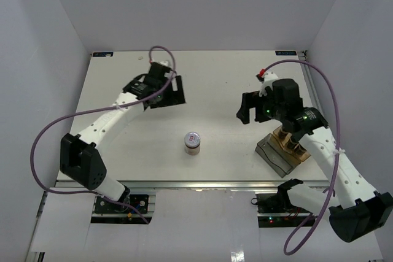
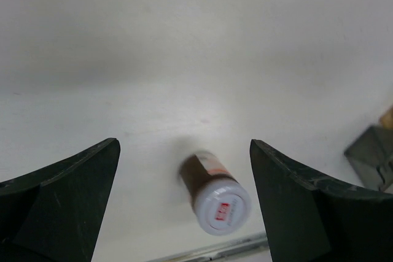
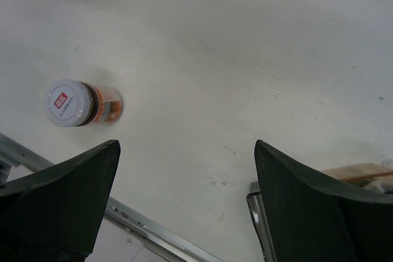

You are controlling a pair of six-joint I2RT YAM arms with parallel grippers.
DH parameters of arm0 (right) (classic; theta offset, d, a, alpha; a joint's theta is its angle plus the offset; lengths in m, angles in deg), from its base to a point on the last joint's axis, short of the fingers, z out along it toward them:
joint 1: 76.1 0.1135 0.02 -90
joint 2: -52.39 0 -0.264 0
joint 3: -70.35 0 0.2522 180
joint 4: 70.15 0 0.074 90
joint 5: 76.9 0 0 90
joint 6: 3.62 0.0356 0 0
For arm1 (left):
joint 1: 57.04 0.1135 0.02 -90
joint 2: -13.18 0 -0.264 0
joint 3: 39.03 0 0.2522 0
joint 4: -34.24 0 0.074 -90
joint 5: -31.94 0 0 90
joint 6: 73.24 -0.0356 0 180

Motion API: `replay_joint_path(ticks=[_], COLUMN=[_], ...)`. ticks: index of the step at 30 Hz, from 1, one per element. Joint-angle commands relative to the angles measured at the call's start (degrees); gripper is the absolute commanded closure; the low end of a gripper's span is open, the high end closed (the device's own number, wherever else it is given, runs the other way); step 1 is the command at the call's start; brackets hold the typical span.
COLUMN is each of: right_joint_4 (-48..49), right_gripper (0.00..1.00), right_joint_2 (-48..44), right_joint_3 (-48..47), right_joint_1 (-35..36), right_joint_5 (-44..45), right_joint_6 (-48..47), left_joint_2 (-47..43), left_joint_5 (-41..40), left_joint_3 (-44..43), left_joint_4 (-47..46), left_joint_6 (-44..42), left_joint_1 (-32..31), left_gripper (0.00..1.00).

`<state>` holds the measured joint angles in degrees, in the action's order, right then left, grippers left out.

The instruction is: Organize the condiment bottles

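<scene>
One condiment bottle (image 1: pixel 192 143) stands upright alone in the middle of the table, brown-bodied with an orange label and a pale lid with a red mark. It shows in the left wrist view (image 2: pixel 215 194) and in the right wrist view (image 3: pixel 80 104). My left gripper (image 1: pixel 172 93) hangs open over the table just left of centre, well back from the bottle; its jaws (image 2: pixel 184 145) hold nothing. My right gripper (image 1: pixel 247 107) is open too, to the bottle's right, with nothing between its fingers (image 3: pixel 187 145). Brownish bottles (image 1: pixel 285 139) stand in the tray, mostly hidden by my right arm.
A grey rectangular tray (image 1: pixel 273 154) sits at the near right, under my right forearm; its corner shows in the wrist views (image 2: pixel 371 154) (image 3: pixel 256 210). The table's metal front rail (image 3: pixel 147 231) runs close in front of the lone bottle. White walls enclose the table.
</scene>
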<state>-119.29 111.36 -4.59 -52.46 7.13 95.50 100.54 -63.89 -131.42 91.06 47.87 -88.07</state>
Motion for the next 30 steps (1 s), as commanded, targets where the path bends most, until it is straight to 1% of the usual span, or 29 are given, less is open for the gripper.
replay_joint_path(ticks=[1, 2, 6, 8, 10, 15, 19, 25, 30], right_joint_4=[3.82, 4.14, 5.21, 5.15, 5.48, 5.99, 5.63, 5.92, 6.06], right_gripper=[0.03, 0.02, 0.02, 0.02, 0.03, 0.05, 0.06, 0.06, 0.03], right_joint_2=[4.69, 7.04, 15.05, 20.71, 23.62, 30.86, 35.36, 38.83, 41.62], right_joint_3=[-4.02, -4.43, -7.38, -9.99, -11.42, -15.2, -17.54, -18.01, -17.5], right_joint_1=[14.23, 16.94, 27.75, 32.4, 34.3, 36.12, 37.05, 37.46, 37.69], right_joint_5=[3.01, 5.12, 9.81, 13.06, 14.3, 16.02, 17.16, 18.07, 17.75], right_joint_6=[2.13, 2.69, 3.64, 4.15, 4.06, 3.24, 3.1, 3.2, 3.95], left_joint_2=[-7.39, -8.88, -11.78, -13.97, -16.55, -20.48, -21.33, -21.73, -22.47], left_joint_5=[5.79, 8.6, 13.06, 17.41, 19.41, 19.56, 20.1, 20.96, 20.45], left_joint_3=[3.95, 6.53, 13.47, 19.27, 23.18, 26.35, 28.41, 30.21, 30.46], left_joint_4=[0.53, -0.41, -4.07, -6.39, -7.66, -9.63, -10.59, -11.51, -11.51], left_joint_6=[-5.1, -5.89, -6.98, -7.21, -7.63, -6.53, -5.99, -6.25, -6.74], left_joint_1=[13.84, 17.77, 28.32, 35.28, 37.46, 38.13, 38.15, 38.15, 38.15], left_gripper=[0.02, 0.02, 0.02, 0.02, 0.02, 0.02, 0.02, 0.02, 0.02])
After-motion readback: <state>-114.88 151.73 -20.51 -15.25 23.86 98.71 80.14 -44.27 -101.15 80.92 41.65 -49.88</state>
